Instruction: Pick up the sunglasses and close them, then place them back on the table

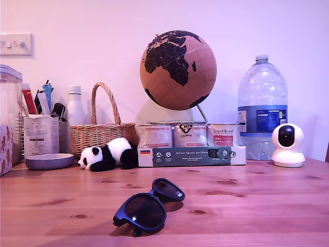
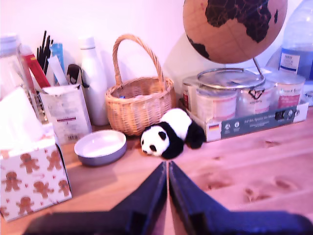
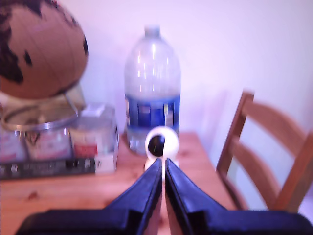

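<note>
my first gripper (image 2: 167, 169): jaws together, tips nearly touching, nothing between them, held above the table (image 2: 254, 161) and aimed at the panda (image 2: 171, 133). my second gripper (image 3: 163, 165): same closed, empty pose, also over the table. Neither arm visible in the exterior view

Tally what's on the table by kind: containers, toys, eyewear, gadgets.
Containers: at least 9: basket, white bottle, water jug, bowl, tins, clear jar, pen holder
Toys: 1: panda
Eyewear: 1: sunglasses
Gadgets: 1: white camera
Total: at least 12
</note>
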Action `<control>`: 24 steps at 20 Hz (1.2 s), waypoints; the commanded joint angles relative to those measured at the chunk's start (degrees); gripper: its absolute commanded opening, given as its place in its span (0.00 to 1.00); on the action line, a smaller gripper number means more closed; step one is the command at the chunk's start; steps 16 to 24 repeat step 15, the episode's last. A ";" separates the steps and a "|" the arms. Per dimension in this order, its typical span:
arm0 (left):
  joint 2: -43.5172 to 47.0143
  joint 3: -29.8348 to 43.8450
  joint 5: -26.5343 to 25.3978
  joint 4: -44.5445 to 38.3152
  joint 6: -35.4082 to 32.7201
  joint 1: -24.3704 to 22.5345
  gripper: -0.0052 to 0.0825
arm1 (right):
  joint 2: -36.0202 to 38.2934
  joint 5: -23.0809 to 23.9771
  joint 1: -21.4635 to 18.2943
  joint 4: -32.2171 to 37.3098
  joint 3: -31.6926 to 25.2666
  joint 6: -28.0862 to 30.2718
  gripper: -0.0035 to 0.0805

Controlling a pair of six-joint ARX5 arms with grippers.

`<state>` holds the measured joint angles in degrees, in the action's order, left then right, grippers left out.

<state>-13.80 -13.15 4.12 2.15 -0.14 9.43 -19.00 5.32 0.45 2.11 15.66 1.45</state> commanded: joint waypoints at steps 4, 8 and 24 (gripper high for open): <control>0.02 0.81 -0.11 1.25 2.73 0.48 0.03 | -0.17 -0.28 0.07 -1.27 -1.68 -3.06 0.03; 0.00 0.81 -0.11 6.86 2.71 0.48 0.03 | -0.31 -0.31 0.07 -7.72 -1.68 -3.06 0.03; 0.00 0.81 -0.11 16.31 2.73 0.48 0.03 | -0.31 -0.28 0.07 -20.46 -1.68 -3.06 0.03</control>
